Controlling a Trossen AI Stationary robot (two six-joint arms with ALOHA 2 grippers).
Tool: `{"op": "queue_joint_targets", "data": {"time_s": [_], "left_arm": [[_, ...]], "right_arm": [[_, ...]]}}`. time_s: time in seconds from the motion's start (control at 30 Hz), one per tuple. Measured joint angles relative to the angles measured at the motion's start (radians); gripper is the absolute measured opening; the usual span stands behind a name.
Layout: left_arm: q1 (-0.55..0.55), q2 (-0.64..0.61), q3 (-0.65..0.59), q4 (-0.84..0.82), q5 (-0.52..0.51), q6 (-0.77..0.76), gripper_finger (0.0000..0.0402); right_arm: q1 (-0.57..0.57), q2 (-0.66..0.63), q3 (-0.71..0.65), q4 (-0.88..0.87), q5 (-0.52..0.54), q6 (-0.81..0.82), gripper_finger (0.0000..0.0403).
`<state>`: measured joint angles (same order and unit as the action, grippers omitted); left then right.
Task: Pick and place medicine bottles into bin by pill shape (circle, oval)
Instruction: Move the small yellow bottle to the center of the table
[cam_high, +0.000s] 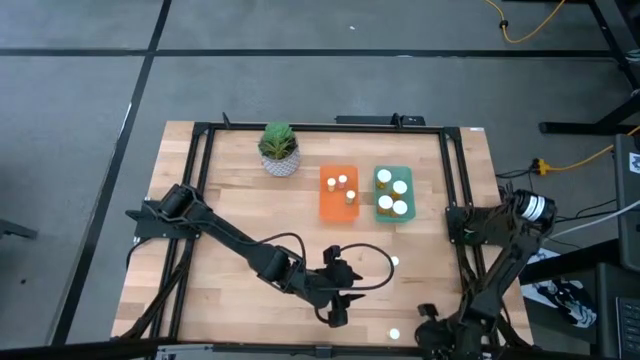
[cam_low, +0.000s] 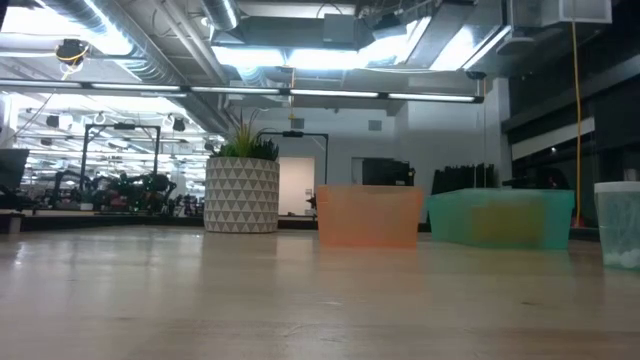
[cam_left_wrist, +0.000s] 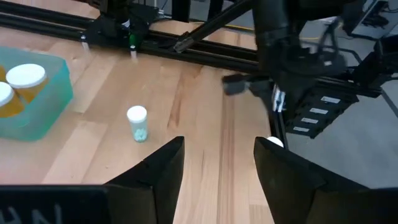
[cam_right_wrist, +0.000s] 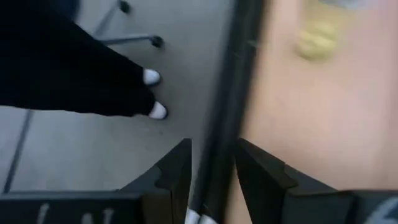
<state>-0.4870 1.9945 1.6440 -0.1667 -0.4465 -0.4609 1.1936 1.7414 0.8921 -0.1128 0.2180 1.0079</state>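
Observation:
Two loose medicine bottles stand upright on the wood: one with a white cap (cam_left_wrist: 137, 122) (cam_high: 394, 262) right of centre, and one near the front edge (cam_high: 394, 333), half hidden behind a finger in the left wrist view (cam_left_wrist: 273, 142). More bottles stand in the orange bin (cam_high: 338, 205) and the teal bin (cam_high: 379, 200). My left gripper (cam_left_wrist: 219, 146) (cam_high: 350, 290) hovers open, left of the loose bottles and pointing toward them. My right gripper (cam_right_wrist: 212, 149) (cam_high: 428, 316) is over the table's front right corner, its fingers a little apart with nothing showing between the tips.
A potted green plant (cam_high: 279, 150) stands at the back left of the bins. A black frame rail (cam_left_wrist: 205, 50) runs along the table's right side. A bottle (cam_low: 620, 225) shows at the right of the low view. Bare wood lies between the bins and the front edge.

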Motion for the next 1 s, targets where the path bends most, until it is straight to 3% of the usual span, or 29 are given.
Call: {"op": "queue_joint_targets", "data": {"time_s": [0.13,0.3,0.47,0.67,1.0], "left_arm": [[0.0,0.0,0.0,-0.001,0.0,0.0,0.0187],[0.0,0.0,0.0,0.004,0.0,0.0,0.0187],[-0.007,0.0,0.001,0.006,0.002,0.0,0.0187],[-0.019,0.0,0.001,0.006,0.003,0.048,0.0187],[-0.025,0.0,0.001,0.005,0.004,0.053,0.0187]], "right_arm": [[-0.013,0.033,0.0,0.119,0.005,-0.04,0.0125],[-0.028,0.066,0.0,0.215,0.095,-0.098,0.0125],[-0.042,0.103,0.0,0.237,0.172,0.027,0.0125],[-0.039,0.161,0.0,0.341,0.228,0.043,0.0125],[-0.042,0.189,0.0,0.343,0.295,0.11,0.0125]]}}
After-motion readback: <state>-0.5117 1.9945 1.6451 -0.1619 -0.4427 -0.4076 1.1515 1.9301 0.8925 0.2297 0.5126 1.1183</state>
